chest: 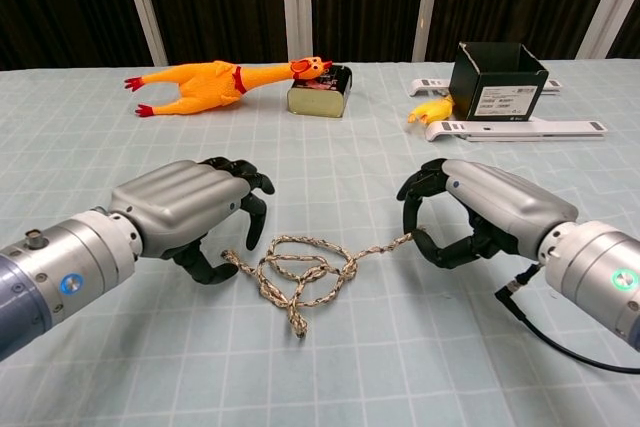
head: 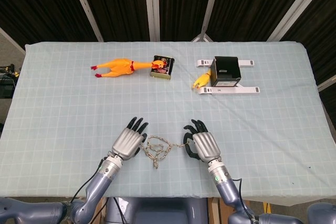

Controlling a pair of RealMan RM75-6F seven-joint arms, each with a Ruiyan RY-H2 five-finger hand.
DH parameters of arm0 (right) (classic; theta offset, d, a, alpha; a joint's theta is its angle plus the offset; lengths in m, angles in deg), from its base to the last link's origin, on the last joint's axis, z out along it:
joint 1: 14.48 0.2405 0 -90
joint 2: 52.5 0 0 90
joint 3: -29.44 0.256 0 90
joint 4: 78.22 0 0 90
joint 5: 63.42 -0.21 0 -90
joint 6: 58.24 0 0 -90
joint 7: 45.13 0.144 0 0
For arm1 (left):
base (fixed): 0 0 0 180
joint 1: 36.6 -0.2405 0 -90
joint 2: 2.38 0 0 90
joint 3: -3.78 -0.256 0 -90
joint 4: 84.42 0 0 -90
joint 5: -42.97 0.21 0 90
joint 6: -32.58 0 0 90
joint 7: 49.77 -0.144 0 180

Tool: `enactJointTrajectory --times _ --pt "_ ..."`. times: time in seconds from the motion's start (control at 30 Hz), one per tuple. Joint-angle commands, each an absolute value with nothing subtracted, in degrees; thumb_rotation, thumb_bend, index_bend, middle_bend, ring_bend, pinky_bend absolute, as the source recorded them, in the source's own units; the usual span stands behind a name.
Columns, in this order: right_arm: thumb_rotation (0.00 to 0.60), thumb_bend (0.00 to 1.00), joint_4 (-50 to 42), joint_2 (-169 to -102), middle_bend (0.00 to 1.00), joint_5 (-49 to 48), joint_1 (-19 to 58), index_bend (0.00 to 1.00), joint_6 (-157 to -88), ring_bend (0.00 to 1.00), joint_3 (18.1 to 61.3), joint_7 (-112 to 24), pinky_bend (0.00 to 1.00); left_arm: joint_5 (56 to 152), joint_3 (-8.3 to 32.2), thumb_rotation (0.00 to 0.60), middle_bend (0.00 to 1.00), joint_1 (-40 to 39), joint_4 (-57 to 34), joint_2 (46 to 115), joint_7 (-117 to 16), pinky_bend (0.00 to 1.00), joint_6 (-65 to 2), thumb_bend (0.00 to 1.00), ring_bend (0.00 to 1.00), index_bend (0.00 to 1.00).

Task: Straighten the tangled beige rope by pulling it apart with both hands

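My left hand (chest: 190, 212) sits low over the bench, palm down, its fingers (chest: 248, 209) curled downward with thumb and fingertips apart and nothing clearly held between them. My right hand (chest: 470, 212) mirrors it, palm down, fingers (chest: 412, 195) hooked under toward the thumb, pinching the rope (chest: 305, 272) by its end. Both forearms come in from the near edge, angled inward so the two hands face each other in the head view (head: 127, 141) (head: 202, 144).
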State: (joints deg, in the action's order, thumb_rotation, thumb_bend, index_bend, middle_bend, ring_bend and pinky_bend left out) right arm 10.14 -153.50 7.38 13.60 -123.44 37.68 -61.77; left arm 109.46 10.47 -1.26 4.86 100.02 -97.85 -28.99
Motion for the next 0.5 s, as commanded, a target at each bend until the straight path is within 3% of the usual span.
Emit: enactJointTrajectory --times 0.03,0.5 --pt "0.6 0.56 10.22 -153.41 0.26 7.34 13.6 0.61 -123.48 0.04 37.7 -61.83 0.0 109.14 10.15 0.6 0.11 -1.18 4.62 100.26 -97.99 0.0 -29.29 0.41 0.0 0.49" --pt "0.6 0.56 10.16 -153.31 0.26 7.14 13.61 0.61 -123.47 0.04 37.72 -61.62 0.0 108.14 9.33 0.6 0.11 -0.6 3.39 100.77 -97.28 0.0 -30.21 0.41 0.0 0.51"
